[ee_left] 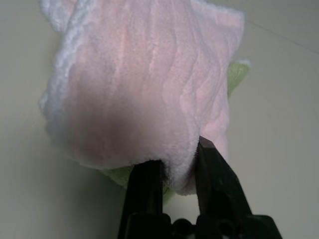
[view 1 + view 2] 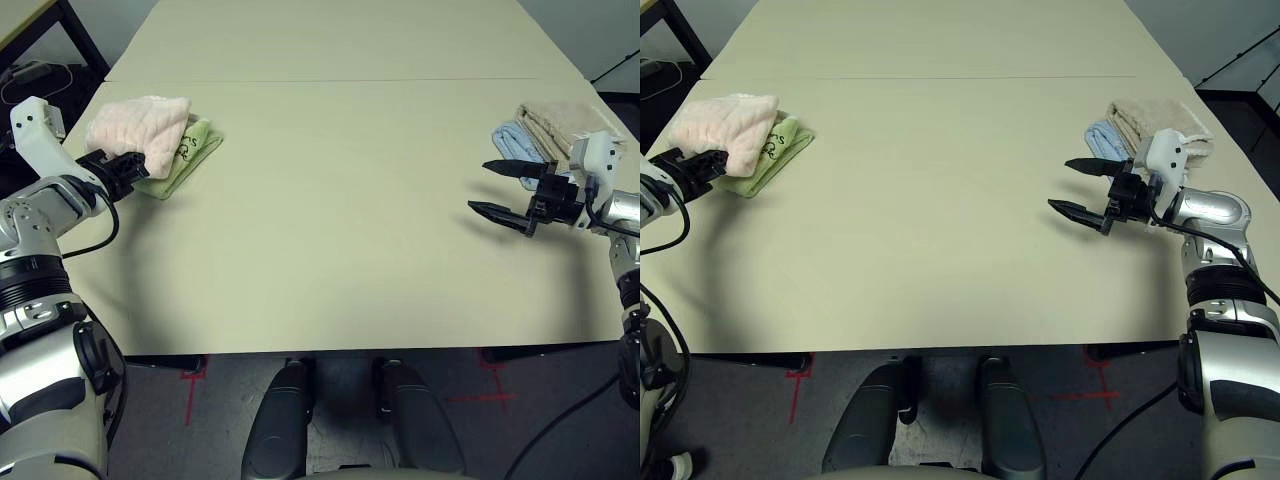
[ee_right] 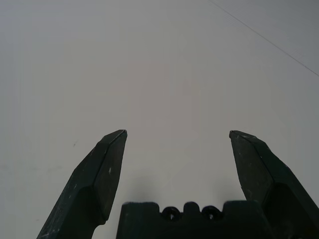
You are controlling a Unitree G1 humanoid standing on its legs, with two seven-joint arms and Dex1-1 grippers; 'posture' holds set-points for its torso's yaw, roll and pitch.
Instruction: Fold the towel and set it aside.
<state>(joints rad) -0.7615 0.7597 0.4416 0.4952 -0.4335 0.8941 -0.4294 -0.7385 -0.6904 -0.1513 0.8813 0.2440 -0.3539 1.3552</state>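
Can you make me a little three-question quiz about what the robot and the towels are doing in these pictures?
1. True or false: the pink towel lies folded on top of the green towel.
2. Which claw has its fingers spread wide over bare table?
A. left claw
B. right claw
3. Fill in: beside the right arm lie a beige towel and a ____ towel.

Key:
1. True.
2. B. The left claw's fingers sit close together at the pink towel's edge.
3. Blue.
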